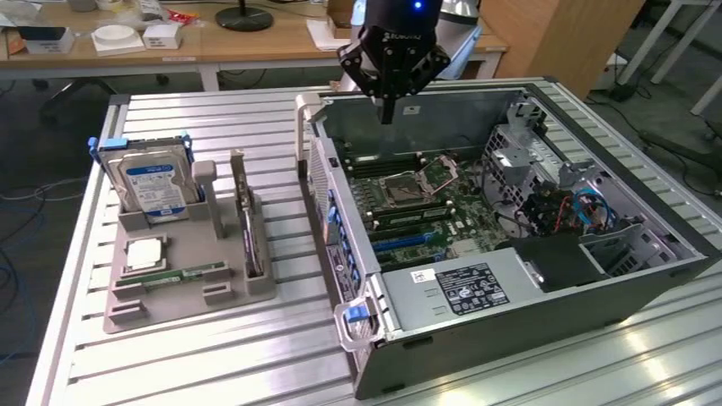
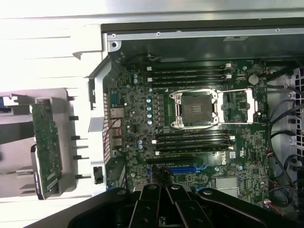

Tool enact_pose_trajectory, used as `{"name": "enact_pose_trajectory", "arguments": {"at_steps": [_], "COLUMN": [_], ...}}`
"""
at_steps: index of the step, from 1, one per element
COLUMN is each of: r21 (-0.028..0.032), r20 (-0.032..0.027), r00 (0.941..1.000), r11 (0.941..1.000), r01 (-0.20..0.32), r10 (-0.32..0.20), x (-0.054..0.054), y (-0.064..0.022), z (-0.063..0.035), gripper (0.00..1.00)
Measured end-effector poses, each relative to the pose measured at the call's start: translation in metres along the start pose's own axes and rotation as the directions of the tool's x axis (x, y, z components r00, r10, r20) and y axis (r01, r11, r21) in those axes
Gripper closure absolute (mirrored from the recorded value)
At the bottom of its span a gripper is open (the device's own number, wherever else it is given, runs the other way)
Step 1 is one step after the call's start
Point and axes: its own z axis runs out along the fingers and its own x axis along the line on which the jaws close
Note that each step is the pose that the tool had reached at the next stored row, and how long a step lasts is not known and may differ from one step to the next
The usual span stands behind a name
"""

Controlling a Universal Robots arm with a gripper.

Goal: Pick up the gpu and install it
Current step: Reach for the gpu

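The gpu (image 1: 243,216) stands on edge in a slot of the grey holder (image 1: 169,300) at the exterior view's left; its green circuit board (image 2: 46,147) shows in the wrist view. My gripper (image 1: 387,114) hangs above the inside of the open computer case (image 1: 564,296), well apart from the gpu. Its fingers (image 2: 166,197) are shut with nothing between them. Below it lies the motherboard (image 2: 133,109), with a blue expansion slot (image 2: 187,168) and an open CPU socket (image 2: 195,109).
The holder also carries a silver hard drive with a blue label (image 1: 152,182), a narrow RAM stick (image 1: 175,277) and a CPU (image 1: 144,254). Cables and a drive cage (image 1: 564,203) crowd the case's right side. A desk with clutter (image 1: 135,38) stands behind the slotted metal table.
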Motion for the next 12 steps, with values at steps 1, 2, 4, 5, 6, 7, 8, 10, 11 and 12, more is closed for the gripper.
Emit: {"name": "enact_pose_trajectory", "arguments": {"at_steps": [1,2,4,5,6,7,8,10,11,12], "r21": [0.0000,0.0000,0.0000,0.0000,0.0000,0.0000,0.0000,0.0000,0.0000,0.0000], "r20": [0.0000,0.0000,0.0000,0.0000,0.0001,0.0001,0.0000,0.0000,0.0000,0.0000], "r00": [1.0000,1.0000,1.0000,1.0000,1.0000,1.0000,1.0000,1.0000,1.0000,1.0000], "r11": [1.0000,1.0000,1.0000,1.0000,1.0000,1.0000,1.0000,1.0000,1.0000,1.0000], "r01": [0.000,0.000,0.000,0.000,0.000,0.000,0.000,0.000,0.000,0.000], "r10": [0.000,0.000,0.000,0.000,0.000,0.000,0.000,0.000,0.000,0.000], "x": [0.002,0.003,0.007,0.009,0.011,0.013,0.015,0.019,0.021,0.022], "y": [-0.0001,-0.0003,-0.0005,-0.0007,-0.0008,-0.0010,-0.0011,-0.0014,-0.0015,-0.0017], "z": [0.0000,0.0000,0.0000,0.0000,0.0000,0.0000,0.0001,0.0001,0.0001,0.0002], "gripper": [0.90,0.90,0.90,0.90,0.90,0.90,0.90,0.90,0.90,0.90]}}
